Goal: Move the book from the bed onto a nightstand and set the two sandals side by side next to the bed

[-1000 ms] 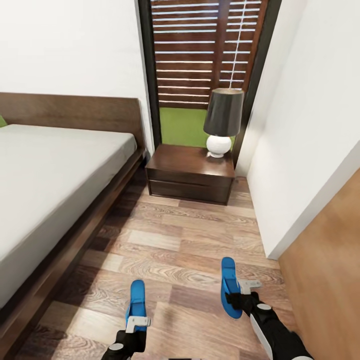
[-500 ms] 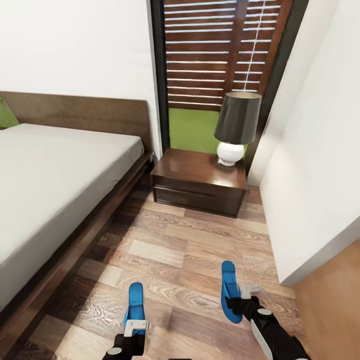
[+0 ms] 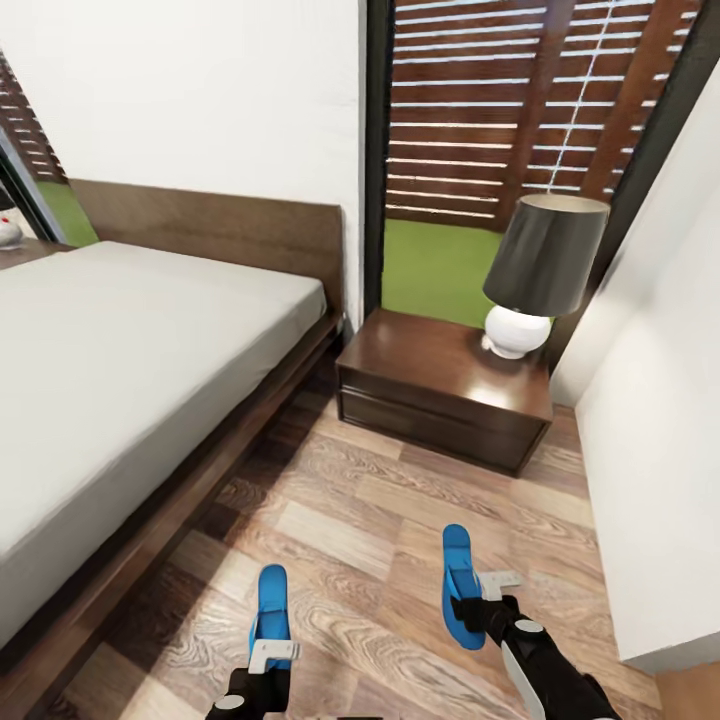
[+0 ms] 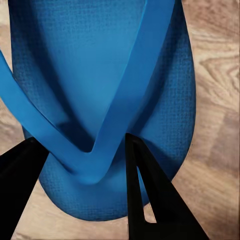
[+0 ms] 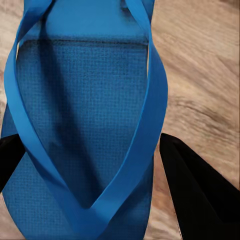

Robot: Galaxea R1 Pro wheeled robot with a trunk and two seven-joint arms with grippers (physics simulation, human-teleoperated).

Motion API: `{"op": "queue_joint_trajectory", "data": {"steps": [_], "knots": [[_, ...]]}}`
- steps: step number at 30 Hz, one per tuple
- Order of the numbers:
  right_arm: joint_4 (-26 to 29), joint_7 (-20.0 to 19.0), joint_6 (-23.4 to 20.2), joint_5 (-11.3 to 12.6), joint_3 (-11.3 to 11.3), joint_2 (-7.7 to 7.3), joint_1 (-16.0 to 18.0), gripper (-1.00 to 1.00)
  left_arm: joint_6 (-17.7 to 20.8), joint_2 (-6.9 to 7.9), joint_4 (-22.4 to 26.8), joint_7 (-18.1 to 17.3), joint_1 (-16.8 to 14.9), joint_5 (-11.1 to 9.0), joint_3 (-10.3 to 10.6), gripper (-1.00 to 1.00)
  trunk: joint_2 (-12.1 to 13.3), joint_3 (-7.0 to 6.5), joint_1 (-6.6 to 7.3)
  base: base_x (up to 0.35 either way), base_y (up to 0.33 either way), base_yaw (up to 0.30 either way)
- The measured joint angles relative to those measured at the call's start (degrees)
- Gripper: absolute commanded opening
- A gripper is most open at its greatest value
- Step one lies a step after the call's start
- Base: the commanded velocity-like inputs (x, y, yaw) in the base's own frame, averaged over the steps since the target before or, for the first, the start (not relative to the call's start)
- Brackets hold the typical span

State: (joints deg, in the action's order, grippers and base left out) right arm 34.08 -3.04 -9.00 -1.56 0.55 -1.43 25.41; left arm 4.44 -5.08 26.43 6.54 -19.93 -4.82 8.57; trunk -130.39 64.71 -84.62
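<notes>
Two bright blue sandals are held over the wood floor. My left gripper [image 3: 270,652] is shut on the left sandal [image 3: 271,598], whose strap runs between the black fingers [image 4: 150,200] in the left wrist view, over the sole [image 4: 100,65]. My right gripper [image 3: 482,606] is shut on the right sandal [image 3: 456,580], and its sole [image 5: 85,100] lies between the dark fingers [image 5: 197,192]. The bed [image 3: 120,340], with its grey mattress and brown frame, runs along the left. A dark nightstand [image 3: 440,395] stands past its head. The book is out of view.
A lamp with a white base and dark shade [image 3: 540,270] stands on the nightstand's right part. Behind it is a slatted window [image 3: 520,110]. A white wall [image 3: 660,420] closes the right side. Plank floor [image 3: 380,540] lies open between bed and wall.
The whole head view has shifted, so the camera moved: nightstand and lamp now look nearer and further right. Both grippers keep their sandals in the same place in the picture.
</notes>
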Motion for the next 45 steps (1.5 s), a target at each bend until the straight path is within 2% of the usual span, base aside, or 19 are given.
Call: {"op": "queue_joint_trajectory", "data": {"steps": [7, 19, 29, 39, 42, 45], "knots": [[-3.05, -0.01, 1.04, 0.06, -0.03, 0.14, 0.01, -1.00, 0.01, -0.01, 0.02, -0.07, 0.00, -0.15, 0.04, -1.00, 0.00, 0.00, -0.03, 0.156, -0.064, 0.272], [-3.28, -0.01, 1.19, 0.06, -0.01, 0.14, 0.01, -1.00, -0.07, -0.10, 0.02, -0.07, 0.00, -0.14, 0.15, -1.00, 0.00, 0.00, -0.03, 0.005, -0.003, 0.272], [-3.28, 0.00, 1.18, 0.05, 0.00, 0.14, 0.01, -1.00, -0.09, -0.15, 0.00, -0.09, 0.00, -0.12, 0.11, -1.00, 0.00, 0.00, -0.01, 0.171, -0.165, 0.272], [-3.36, 0.06, 1.19, 0.00, -0.01, 0.14, 0.01, -1.00, -0.15, -0.15, -0.07, -0.07, 0.00, -0.17, 0.09, -1.00, 0.00, 0.00, -0.03, 0.022, -0.019, 0.272], [-6.38, 0.12, 2.20, 0.03, -0.06, 0.14, 0.00, -1.00, -2.69, -0.04, -1.79, -0.03, 0.02, -0.33, -0.08, -1.00, 0.00, 0.01, -0.04, 0.001, 0.000, 0.272], [-11.11, 0.14, 4.68, -0.01, -0.07, 0.10, -0.01, -1.00, -4.91, -0.03, -6.47, 0.04, 0.04, -0.30, -0.17, -1.00, 0.00, 0.01, -0.04, 0.000, 0.000, 0.272]]}}
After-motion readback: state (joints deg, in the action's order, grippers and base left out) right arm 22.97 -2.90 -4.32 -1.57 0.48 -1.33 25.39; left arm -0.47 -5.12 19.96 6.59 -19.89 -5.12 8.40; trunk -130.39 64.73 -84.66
